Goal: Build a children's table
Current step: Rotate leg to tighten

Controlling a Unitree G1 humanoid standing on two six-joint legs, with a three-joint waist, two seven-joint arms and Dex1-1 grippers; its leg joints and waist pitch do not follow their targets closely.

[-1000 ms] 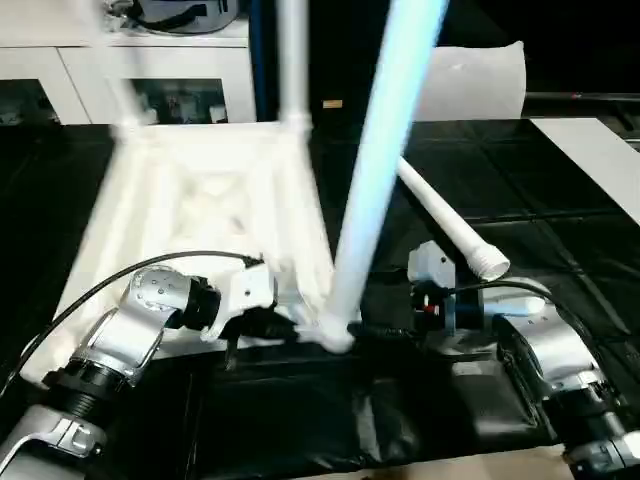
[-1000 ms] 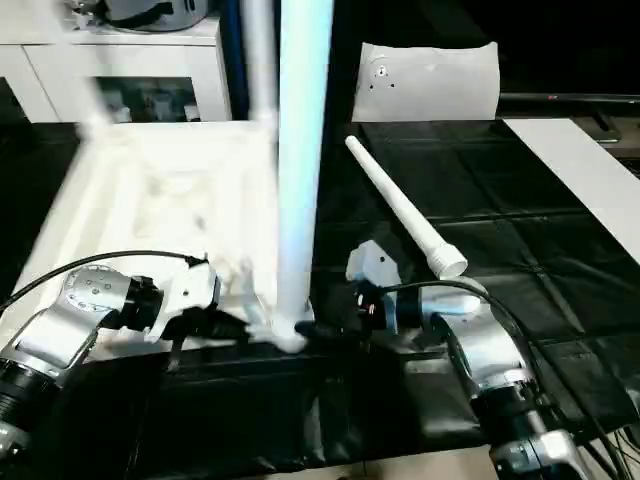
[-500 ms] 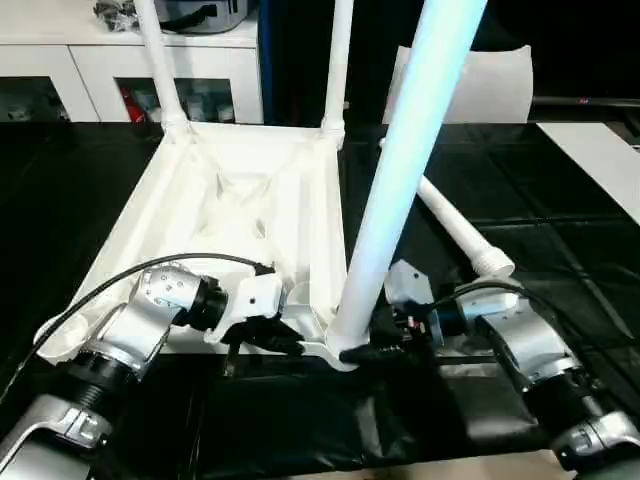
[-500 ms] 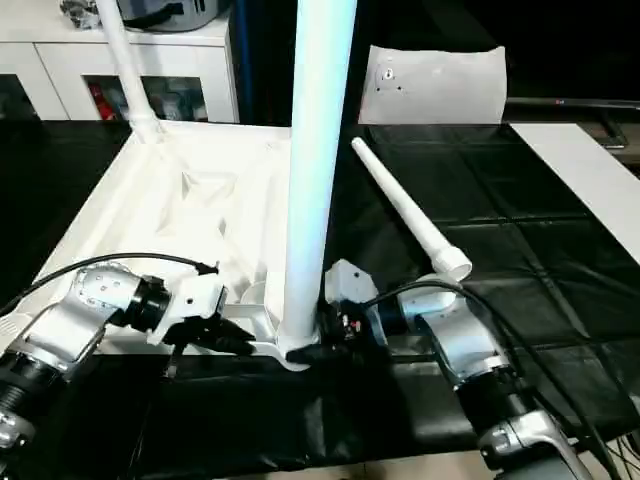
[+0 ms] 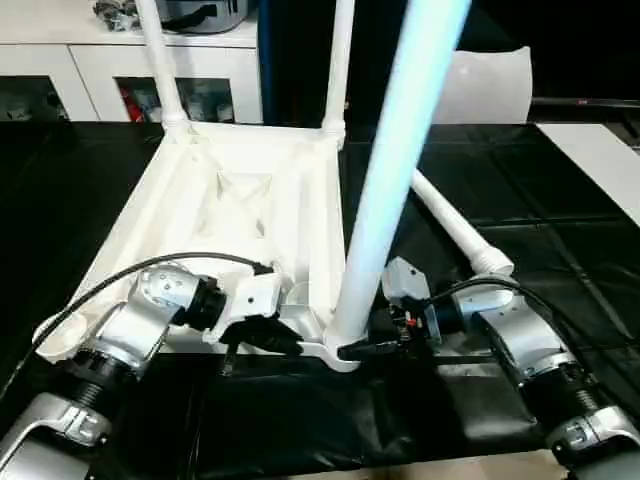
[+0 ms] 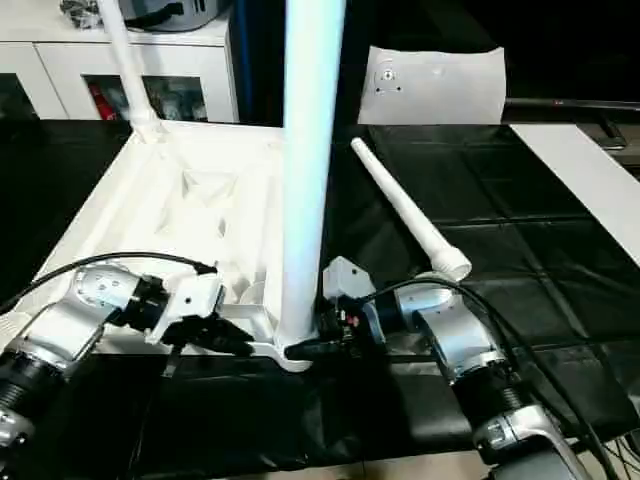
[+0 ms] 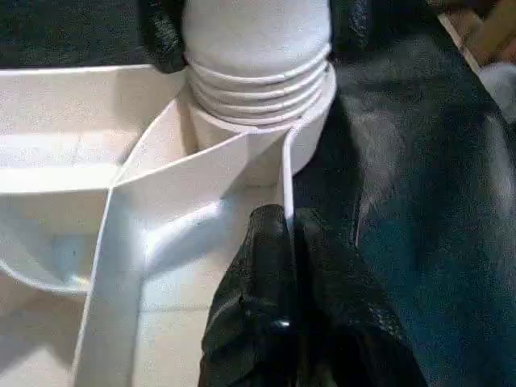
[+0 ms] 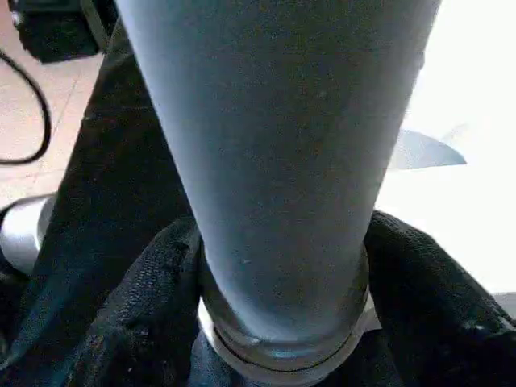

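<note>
Head views: white cabinet (image 5: 120,70) w/ shelves at back, white panel (image 6: 435,85) behind the black-covered desk (image 6: 540,260). Children's table (image 5: 240,215) lies upside down on desk, two far legs up; a loose leg (image 6: 405,210) lies on the cover just right of it, apart. Near-right leg (image 5: 395,170) stands in its corner socket, blocking the middle of the scene. Both silver forearms reach inward, low.

L wrist view: left hand (image 7: 286,322) pressed together, pinching the table's thin rim wall beside the socket.

R wrist view: right hand (image 8: 282,266) fingers (image 8: 145,298) clamped on either side of the near-right leg's base.
</note>
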